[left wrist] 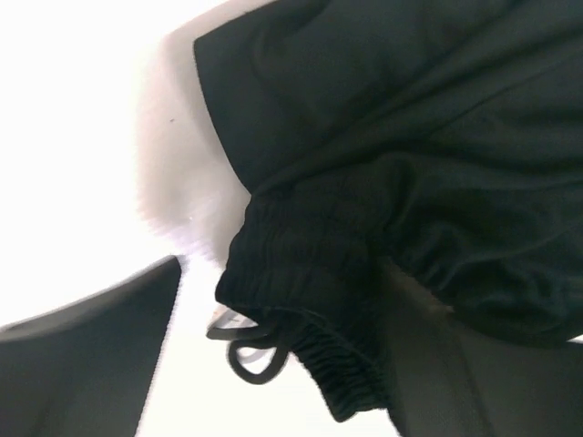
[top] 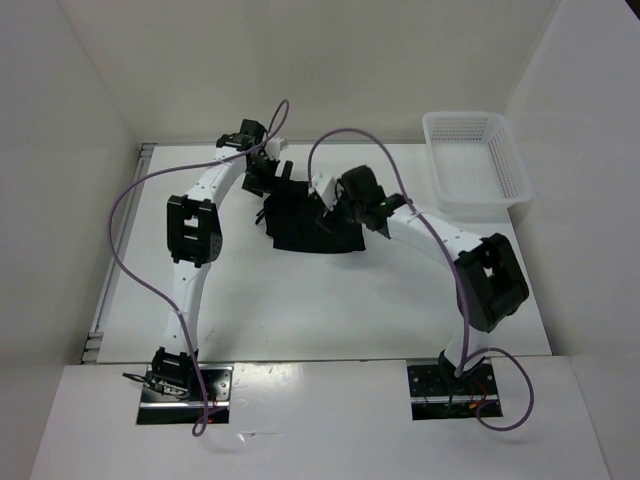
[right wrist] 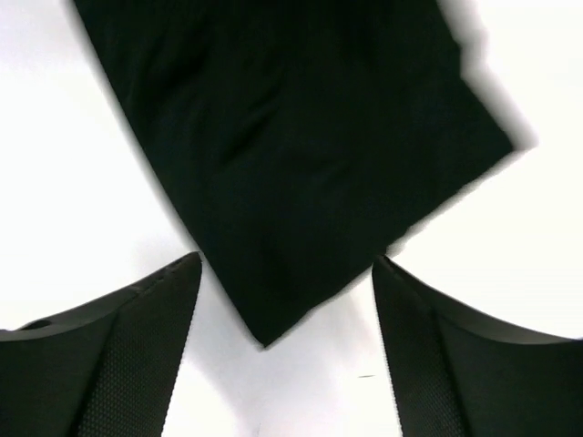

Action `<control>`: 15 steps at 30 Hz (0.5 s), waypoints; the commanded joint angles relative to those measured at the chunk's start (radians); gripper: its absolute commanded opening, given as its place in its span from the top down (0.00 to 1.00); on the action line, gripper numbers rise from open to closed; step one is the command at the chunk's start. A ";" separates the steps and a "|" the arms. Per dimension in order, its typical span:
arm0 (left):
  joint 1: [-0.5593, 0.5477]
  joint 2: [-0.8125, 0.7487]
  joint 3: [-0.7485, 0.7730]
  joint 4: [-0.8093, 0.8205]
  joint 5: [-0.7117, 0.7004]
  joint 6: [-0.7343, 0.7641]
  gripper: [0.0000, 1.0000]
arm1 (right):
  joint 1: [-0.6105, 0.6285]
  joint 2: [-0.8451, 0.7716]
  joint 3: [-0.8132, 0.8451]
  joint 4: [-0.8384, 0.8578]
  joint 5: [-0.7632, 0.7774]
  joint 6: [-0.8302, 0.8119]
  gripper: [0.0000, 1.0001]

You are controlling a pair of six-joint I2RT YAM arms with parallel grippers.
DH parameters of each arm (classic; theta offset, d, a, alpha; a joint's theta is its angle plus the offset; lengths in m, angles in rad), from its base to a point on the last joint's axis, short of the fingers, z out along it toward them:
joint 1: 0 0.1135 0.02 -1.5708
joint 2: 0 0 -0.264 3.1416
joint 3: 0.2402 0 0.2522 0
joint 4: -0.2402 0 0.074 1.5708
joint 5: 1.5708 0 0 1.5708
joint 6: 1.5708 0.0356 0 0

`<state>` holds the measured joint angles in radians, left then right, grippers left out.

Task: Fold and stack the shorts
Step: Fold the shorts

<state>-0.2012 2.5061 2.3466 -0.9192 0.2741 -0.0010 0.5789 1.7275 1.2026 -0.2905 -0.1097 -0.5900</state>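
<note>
The black shorts (top: 300, 228) lie bunched flat on the white table, between the two arms. My left gripper (top: 264, 176) is at their far left edge and stands open. In the left wrist view the gathered waistband (left wrist: 310, 273) and a drawstring loop (left wrist: 255, 360) sit between the spread fingers (left wrist: 91, 364), with the right finger over the waistband's edge. My right gripper (top: 332, 208) hovers over the right side of the shorts, open. In the right wrist view a pointed corner of the fabric (right wrist: 273, 228) lies between the fingers (right wrist: 137, 355), touching neither.
A white mesh basket (top: 478, 165) stands at the table's back right corner. White walls close in the table on the left, back and right. Purple cables arc over both arms.
</note>
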 commanded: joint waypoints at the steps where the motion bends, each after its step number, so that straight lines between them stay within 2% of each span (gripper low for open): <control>1: 0.005 -0.095 0.025 0.002 0.030 0.001 0.00 | -0.083 -0.140 0.162 -0.009 -0.039 0.140 0.18; 3: 0.005 -0.146 0.025 0.002 0.040 0.001 0.00 | -0.138 -0.193 0.184 0.001 -0.039 0.203 0.15; 6: 0.032 -0.246 0.013 0.002 0.040 0.001 0.00 | -0.302 -0.241 0.196 0.001 -0.039 0.275 0.10; 8: 0.083 -0.343 -0.018 0.023 0.063 0.001 0.00 | -0.431 -0.267 0.149 -0.009 -0.009 0.285 0.09; 10: 0.152 -0.453 -0.123 0.045 0.092 0.001 0.00 | -0.572 -0.287 0.117 -0.041 0.002 0.306 0.07; 13: 0.230 -0.564 -0.295 0.106 0.102 0.001 0.00 | -0.695 -0.287 0.095 -0.050 -0.008 0.340 0.07; 14: 0.296 -0.640 -0.448 0.161 0.125 0.001 0.00 | -0.755 -0.299 0.095 -0.050 -0.008 0.355 0.06; 15: 0.333 -0.677 -0.528 0.192 0.143 0.001 0.00 | -0.770 -0.330 0.066 -0.050 -0.008 0.366 0.06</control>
<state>0.0296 1.9125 2.0060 -0.7853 0.3622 -0.0036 -0.1390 1.4494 1.3121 -0.2977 -0.1116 -0.2928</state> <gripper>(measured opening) 1.000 0.937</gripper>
